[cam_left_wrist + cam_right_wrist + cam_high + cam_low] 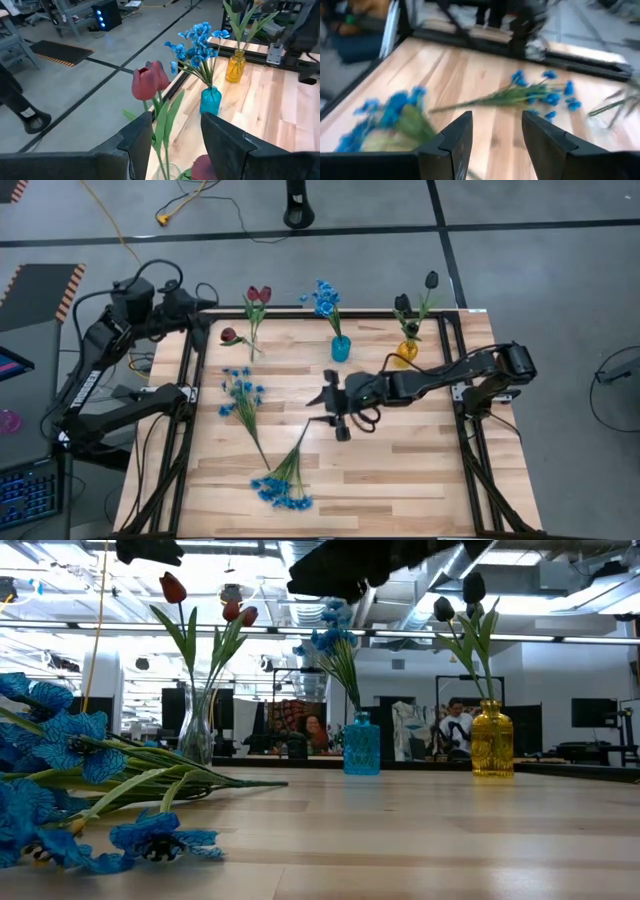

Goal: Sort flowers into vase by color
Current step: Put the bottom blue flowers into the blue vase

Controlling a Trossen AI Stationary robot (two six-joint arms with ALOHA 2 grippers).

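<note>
This is a robotics lab or industrial workshop. A wooden worktop [400, 470] in a black metal frame stands on a bare grey concrete floor [540, 270] marked with dark tape lines, and a yellow cable [120, 230] trails across it. Beyond the worktop's far edge, people [455, 725] sit among monitors [595, 712] under exposed ceiling ducts [400, 600].

Two black jointed arms [110, 370] with looping cables, each gripper [325, 398] with flat dark fingers.
</note>
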